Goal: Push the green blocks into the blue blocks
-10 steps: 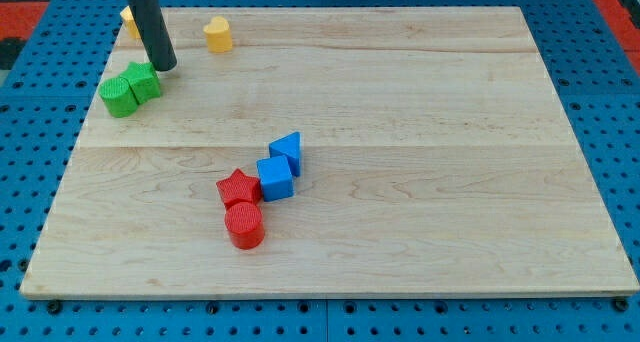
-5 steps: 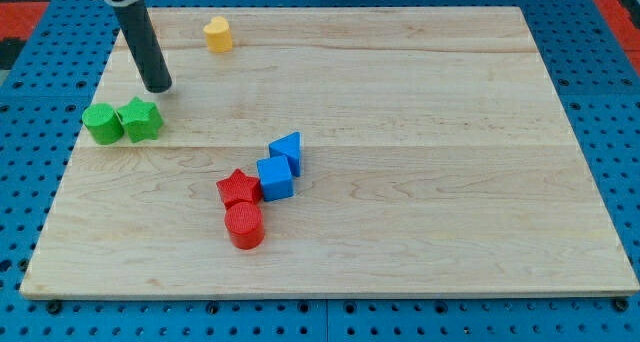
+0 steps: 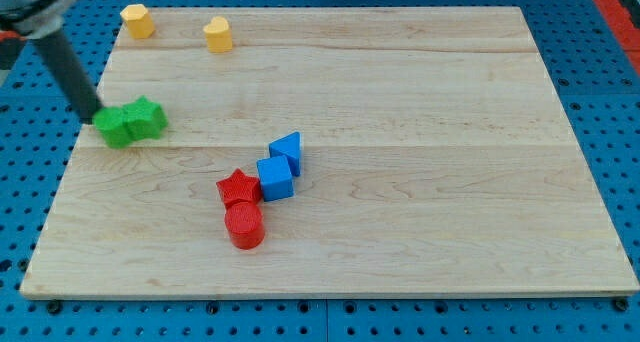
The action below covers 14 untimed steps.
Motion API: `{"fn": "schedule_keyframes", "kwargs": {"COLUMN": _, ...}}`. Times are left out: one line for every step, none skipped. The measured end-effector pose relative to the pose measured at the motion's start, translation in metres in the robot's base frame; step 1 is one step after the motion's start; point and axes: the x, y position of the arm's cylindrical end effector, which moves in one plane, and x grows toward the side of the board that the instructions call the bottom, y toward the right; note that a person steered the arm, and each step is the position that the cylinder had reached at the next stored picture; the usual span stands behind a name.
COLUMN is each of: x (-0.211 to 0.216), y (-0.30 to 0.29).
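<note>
Two green blocks (image 3: 131, 122) sit near my tip (image 3: 93, 116), on its right; tool grips nothing.

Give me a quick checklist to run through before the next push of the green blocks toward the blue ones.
1. My tip is behind the green blocks, on their far side from the blue ones: ok, it sits at the view's left of them.
2. Tip touching the green round block: cannot tell, it is close but blurred.
3. Green pair together: ok, the green star block sits against the round one.
4. Blue pair together: ok, the blue cube touches the blue triangle block.
5. Path between green and blue free of other blocks: ok, only bare board lies there.
6. Red star out of the way: not ok, it touches the blue cube.
</note>
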Motion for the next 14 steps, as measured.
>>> {"fn": "schedule_keyframes", "kwargs": {"x": 0.0, "y": 0.083}}
{"fn": "schedule_keyframes", "kwargs": {"x": 0.017, "y": 0.125}}
{"fn": "schedule_keyframes", "kwargs": {"x": 0.01, "y": 0.113}}
{"fn": "schedule_keyframes", "kwargs": {"x": 0.003, "y": 0.155}}
{"fn": "schedule_keyframes", "kwargs": {"x": 0.02, "y": 0.189}}
{"fn": "schedule_keyframes", "kwargs": {"x": 0.035, "y": 0.169}}
{"fn": "schedule_keyframes", "kwargs": {"x": 0.021, "y": 0.156}}
{"fn": "schedule_keyframes", "kwargs": {"x": -0.021, "y": 0.112}}
{"fn": "schedule_keyframes", "kwargs": {"x": -0.01, "y": 0.023}}
{"fn": "schedule_keyframes", "kwargs": {"x": 0.008, "y": -0.018}}
{"fn": "schedule_keyframes", "kwargs": {"x": 0.027, "y": 0.009}}
{"fn": "schedule_keyframes", "kwargs": {"x": 0.035, "y": 0.112}}
{"fn": "schedule_keyframes", "kwargs": {"x": 0.042, "y": 0.161}}
{"fn": "schedule_keyframes", "kwargs": {"x": 0.052, "y": 0.088}}
